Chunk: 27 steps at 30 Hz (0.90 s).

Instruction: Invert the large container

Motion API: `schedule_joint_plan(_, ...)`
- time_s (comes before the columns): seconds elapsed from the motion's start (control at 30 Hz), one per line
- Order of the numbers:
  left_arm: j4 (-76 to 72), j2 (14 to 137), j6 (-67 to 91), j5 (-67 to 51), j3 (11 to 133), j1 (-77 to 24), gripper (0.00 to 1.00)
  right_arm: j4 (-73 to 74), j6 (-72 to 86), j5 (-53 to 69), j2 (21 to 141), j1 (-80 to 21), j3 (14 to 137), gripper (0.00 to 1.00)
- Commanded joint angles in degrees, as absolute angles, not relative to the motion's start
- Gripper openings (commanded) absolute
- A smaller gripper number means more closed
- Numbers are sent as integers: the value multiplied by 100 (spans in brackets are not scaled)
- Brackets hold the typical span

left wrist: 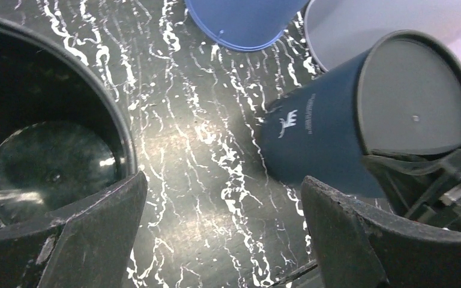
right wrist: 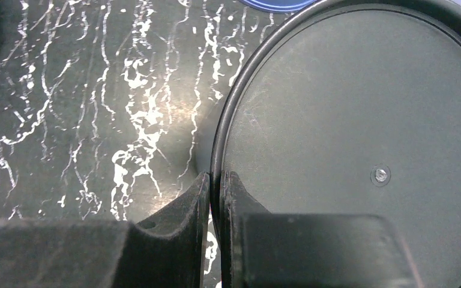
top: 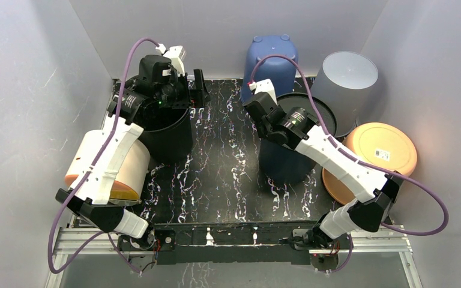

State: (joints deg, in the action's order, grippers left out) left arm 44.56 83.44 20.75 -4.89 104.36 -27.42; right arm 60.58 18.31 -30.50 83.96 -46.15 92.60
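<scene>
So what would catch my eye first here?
The right end effector pinches the edge of a dark blue tub, which is tilted near the centre with its flat base showing. The left end effector hangs wide open by the rim of a black bucket on the left.

You're looking at a tabletop [top: 228,180] with a glossy black finish, veined in white like marble and catching glare. The navy container [left wrist: 318,138] reads as smooth matt plastic with a white printed stag. Its flat end is dull, finely scuffed, with a small shiny metal rivet [right wrist: 381,175]. The black container [left wrist: 42,162] is shinier plastic, and its inside floor mirrors the light. On the left gripper [left wrist: 223,182] the fingers [left wrist: 102,234] are rough matt black, worn pale along the edges; those of the right gripper [right wrist: 216,177] look equally coarse. The arm shells [top: 108,156] are smooth white plastic.
</scene>
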Motion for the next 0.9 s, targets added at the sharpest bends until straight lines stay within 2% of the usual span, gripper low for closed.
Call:
schedule_joint_plan(0.0, 4723, 8249, 1984, 29, 10433, -2685, 98, 6341, 2096, -3939, 8089, -4548, 9066, 0)
schedule_joint_plan(0.1, 4788, 8257, 1762, 433, 10439, -2677, 99, 6597, 2269, -4105, 8135, -4505, 9120, 1)
schedule_joint_plan(0.13, 4782, 8249, 1653, 524, 10396, -2680, 98, 6659, 2308, -4114, 8158, -4503, 9181, 7)
schedule_joint_plan(0.2, 4712, 8233, 1325, 551, 10207, -2681, 98, 6720, 2365, -4014, 8173, -4506, 9357, 32)
schedule_joint_plan(0.27, 4640, 8242, 1127, 687, 9992, -2681, 98, 6653, 2389, -3819, 8136, -4506, 9548, 66)
schedule_joint_plan(0.33, 4565, 8245, 968, 717, 9811, -2680, 98, 6532, 2409, -3665, 8073, -4505, 9729, 86)
schedule_joint_plan(0.37, 4524, 8240, 925, 740, 9737, -2681, 98, 6478, 2442, -3596, 8043, -4504, 9812, 91)
schedule_joint_plan(0.47, 4468, 8263, 886, 831, 9602, -2681, 97, 6268, 2515, -3377, 7925, -4501, 9954, 97)
schedule_joint_plan(0.63, 4589, 8405, 905, 715, 9625, -2680, 85, 6043, 2571, -3208, 7817, -4500, 9928, 98)
schedule_joint_plan(0.87, 4543, 8516, 873, 580, 9510, -2681, 57, 6023, 2623, -3194, 7838, -4499, 10050, 98)
